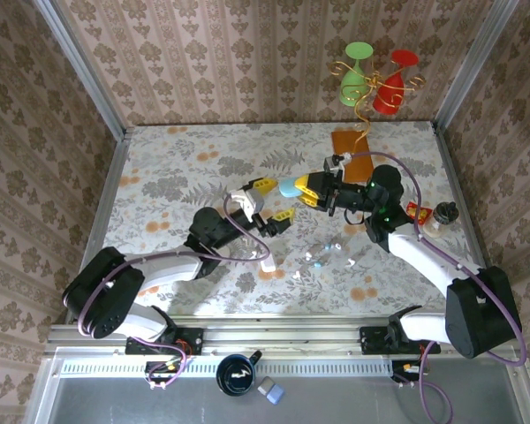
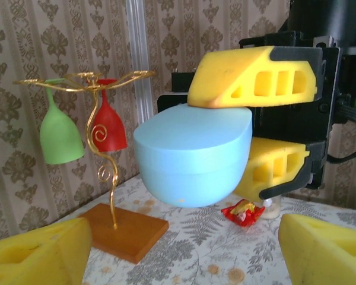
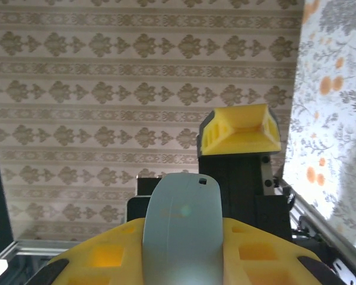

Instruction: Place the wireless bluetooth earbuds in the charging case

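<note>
About six tiny white and bluish earbuds (image 1: 322, 256) lie scattered on the counter (image 1: 177, 177), nearer than the right end effector (image 1: 307, 189), which pinches one smooth pale-blue charging case (image 1: 291, 186). Just beside the case, the left end effector (image 1: 272, 201) is spread wide. Beyond hang one green goblet (image 1: 353, 79) and one red goblet (image 1: 390, 88).

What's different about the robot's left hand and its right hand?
The left hand has its yellow fingers spread wide apart, while the right hand has its fingers squeezed onto something. The left hand is empty; the right hand holds a light blue rounded plastic case. Both hands have chunky yellow fingers, and they point at each other.
</note>
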Motion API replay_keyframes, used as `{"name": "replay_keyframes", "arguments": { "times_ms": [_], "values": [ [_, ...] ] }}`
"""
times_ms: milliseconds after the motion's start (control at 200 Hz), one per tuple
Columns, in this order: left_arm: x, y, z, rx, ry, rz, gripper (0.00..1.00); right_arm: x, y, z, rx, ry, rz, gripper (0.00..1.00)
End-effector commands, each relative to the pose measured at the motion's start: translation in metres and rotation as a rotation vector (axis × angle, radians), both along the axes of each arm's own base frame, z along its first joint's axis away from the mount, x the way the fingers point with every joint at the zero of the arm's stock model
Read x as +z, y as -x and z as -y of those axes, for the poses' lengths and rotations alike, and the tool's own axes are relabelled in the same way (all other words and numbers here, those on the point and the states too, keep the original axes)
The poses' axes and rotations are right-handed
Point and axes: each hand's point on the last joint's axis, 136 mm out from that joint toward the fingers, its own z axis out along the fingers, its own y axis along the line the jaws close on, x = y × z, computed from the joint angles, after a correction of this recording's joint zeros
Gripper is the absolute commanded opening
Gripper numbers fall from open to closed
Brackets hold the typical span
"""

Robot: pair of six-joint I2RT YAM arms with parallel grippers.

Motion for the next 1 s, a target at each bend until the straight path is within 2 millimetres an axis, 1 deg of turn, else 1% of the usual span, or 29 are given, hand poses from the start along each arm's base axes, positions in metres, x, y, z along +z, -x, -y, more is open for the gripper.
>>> {"name": "replay_keyframes", "arguments": {
  "times_ms": [0, 110, 220, 430, 490, 570, 745, 850, 940, 995],
  "values": [
    [0.039, 0.01, 0.002, -0.077, 0.101, 0.055, 0.82, 0.027, 0.009, 0.002, 0.037, -0.091, 0.055, 0.0],
    [0.044, 0.012, 0.004, -0.099, 0.105, 0.064, 0.76, 0.038, 0.011, 0.002, 0.05, -0.134, 0.076, 0.0],
    [0.048, 0.011, 0.005, -0.129, 0.109, 0.065, 0.69, 0.037, 0.01, 0.002, 0.05, -0.133, 0.073, 0.0],
    [0.062, 0.013, 0.012, -0.177, 0.13, 0.067, 0.67, 0.035, 0.011, 0.002, 0.06, -0.126, 0.068, 0.0],
    [0.062, 0.013, 0.014, -0.186, 0.13, 0.067, 0.66, 0.034, 0.011, 0.001, 0.063, -0.124, 0.066, 0.0],
    [0.064, 0.014, 0.015, -0.195, 0.132, 0.066, 0.62, 0.034, 0.011, 0.001, 0.066, -0.121, 0.067, 0.0],
    [0.065, 0.015, 0.017, -0.206, 0.133, 0.067, 0.54, 0.024, 0.009, -0.001, 0.07, -0.101, 0.053, 0.0],
    [0.065, 0.015, 0.018, -0.21, 0.133, 0.068, 0.51, 0.023, 0.009, -0.001, 0.073, -0.099, 0.054, 0.0],
    [0.063, 0.016, 0.02, -0.217, 0.129, 0.063, 0.47, 0.024, 0.009, -0.001, 0.076, -0.1, 0.059, 0.0],
    [0.061, 0.015, 0.021, -0.221, 0.125, 0.059, 0.42, 0.025, 0.01, -0.001, 0.077, -0.1, 0.063, 0.0]
  ]
}}
